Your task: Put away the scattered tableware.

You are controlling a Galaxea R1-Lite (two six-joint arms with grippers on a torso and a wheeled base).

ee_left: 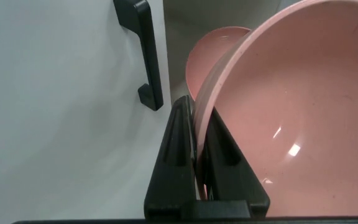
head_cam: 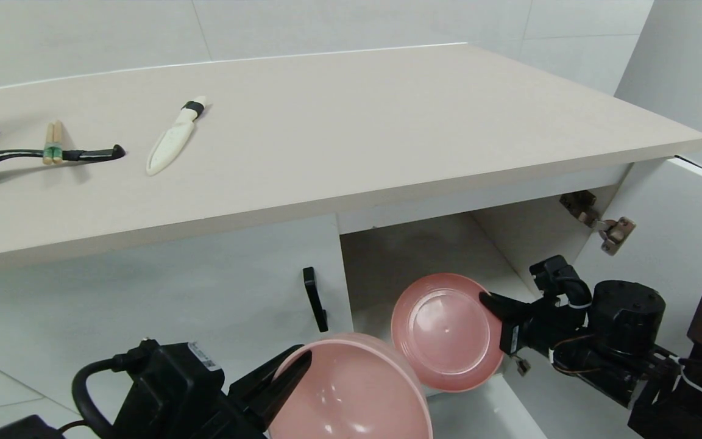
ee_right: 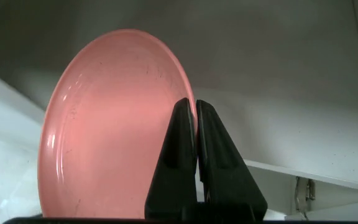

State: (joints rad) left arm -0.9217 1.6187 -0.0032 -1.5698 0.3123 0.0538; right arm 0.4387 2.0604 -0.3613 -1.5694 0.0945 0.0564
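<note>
Though glossy, round plate [head_cam: 445,332], deep bowl [head_cam: 357,399].

Place: a kitchen, by the look of it.
Counter: pale worktop [head_cam: 351,122] runs along a tiled wall [head_cam: 326,24].
Below: a shut door [head_cam: 205,286] with a black handle [head_cam: 315,299], an open door [head_cam: 680,231] on a metal hinge [head_cam: 607,228].
Tableware: white knife and black utensil on the worktop, pink plate [head_cam: 442,332] and bowl [head_cam: 351,396] at the cabinet mouth.

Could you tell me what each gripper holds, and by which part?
Left gripper: pink bowl, by its rim. Right gripper: pink plate, by its rim.
</note>
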